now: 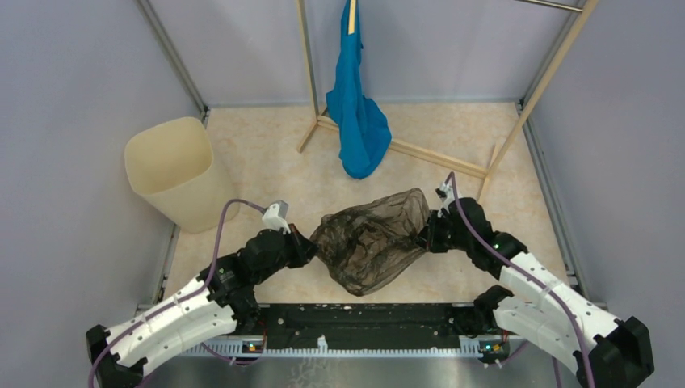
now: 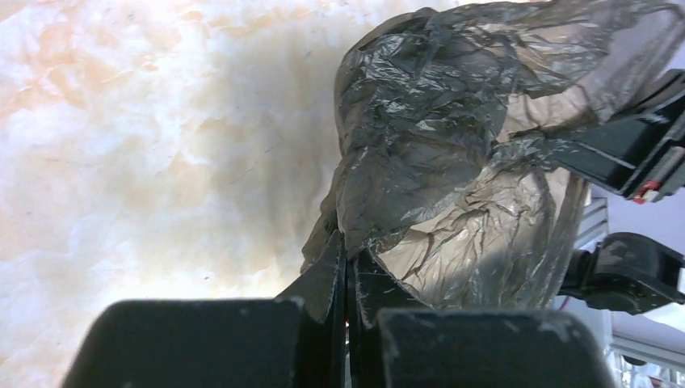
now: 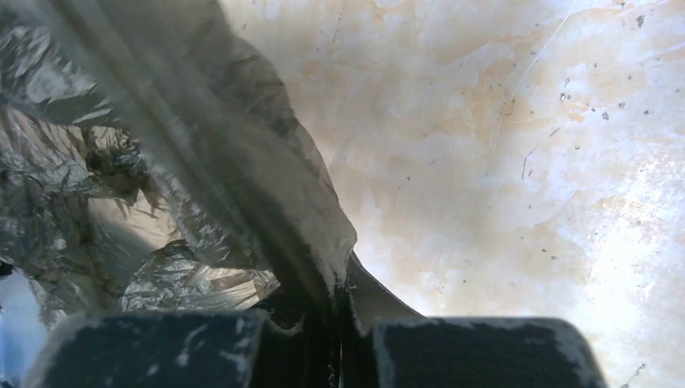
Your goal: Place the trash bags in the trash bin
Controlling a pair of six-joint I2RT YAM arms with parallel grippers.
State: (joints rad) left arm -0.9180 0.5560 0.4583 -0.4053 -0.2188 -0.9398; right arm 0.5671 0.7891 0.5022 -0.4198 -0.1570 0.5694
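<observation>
trash bag, crumpled, dark and see-through, is held stretched between the two arms over the middle of the marbled bench. far left, the trash bin stands upright with its mouth open, well apart from the bag. the left fingers are clamped together on the bag's left edge. the right fingers pinch its right edge.

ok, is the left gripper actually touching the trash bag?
Touching. In the left wrist view the left gripper is shut on the trash bag, with a fold of its film pinched between the fingertips.
</observation>
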